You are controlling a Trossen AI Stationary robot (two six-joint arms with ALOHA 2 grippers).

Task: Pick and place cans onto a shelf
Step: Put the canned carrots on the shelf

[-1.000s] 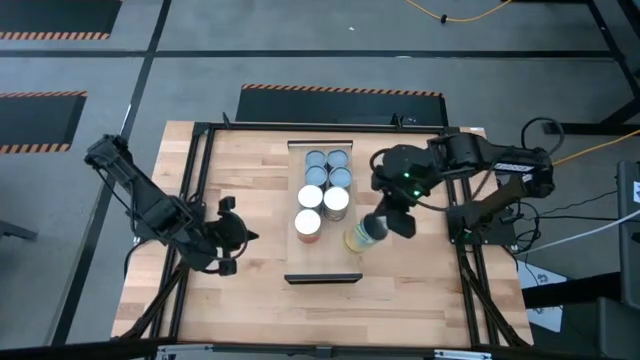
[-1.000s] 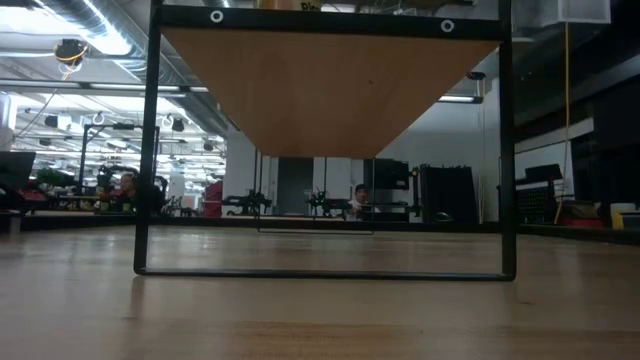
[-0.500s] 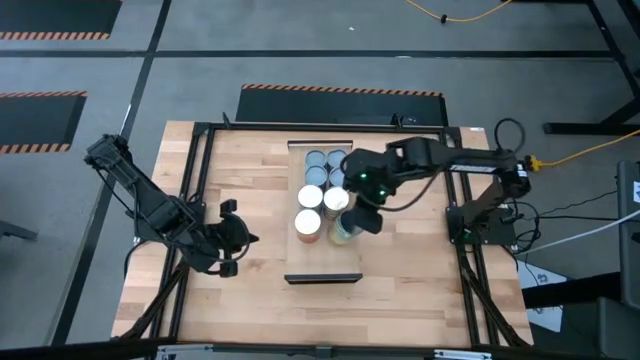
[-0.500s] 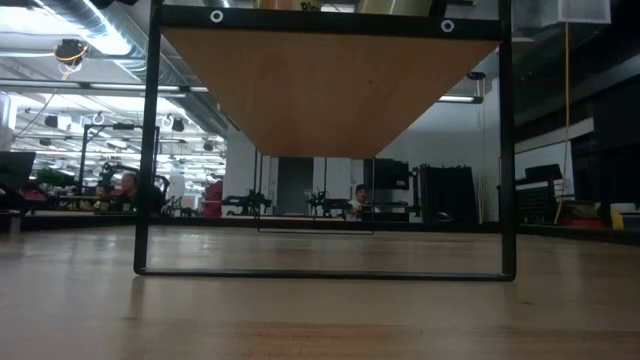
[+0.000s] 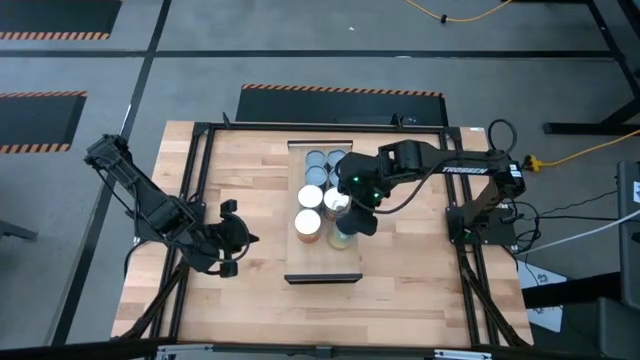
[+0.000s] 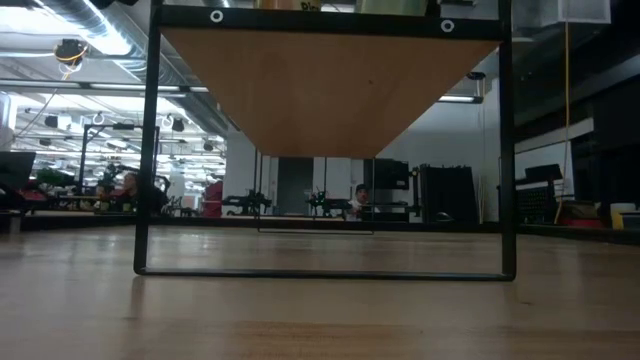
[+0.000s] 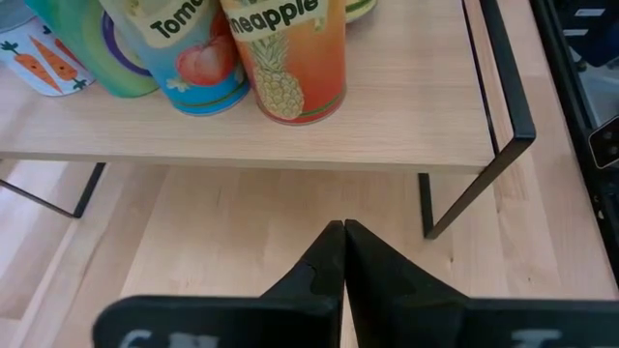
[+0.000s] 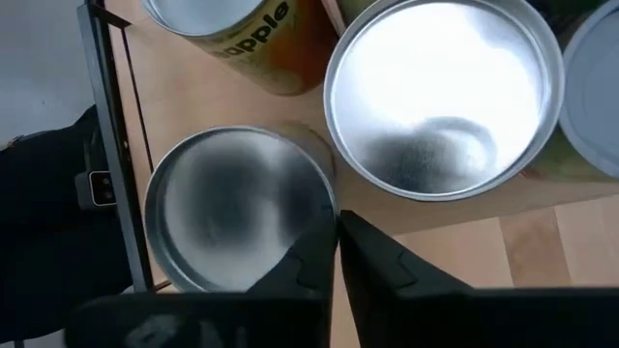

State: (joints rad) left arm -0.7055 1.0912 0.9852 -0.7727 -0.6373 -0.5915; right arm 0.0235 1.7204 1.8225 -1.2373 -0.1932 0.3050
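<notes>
High view: shelf mid-table, seven cans grouped on it; right gripper is at an eighth can by the shelf's right edge. Left gripper idles left of the shelf. Low view: shelf's underside only. Left wrist view: jaws pressed together, pineapple can ahead. Right wrist view: fingers appear nearly together beside the rim; true grip unclear. Placing step; next, release and back away, seemingly.

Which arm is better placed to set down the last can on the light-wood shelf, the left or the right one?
The right. Its gripper is over the light-wood shelf, at the silver-topped tin can beside the other cans. The left gripper waits shut above the bare table, away from the shelf.
</notes>
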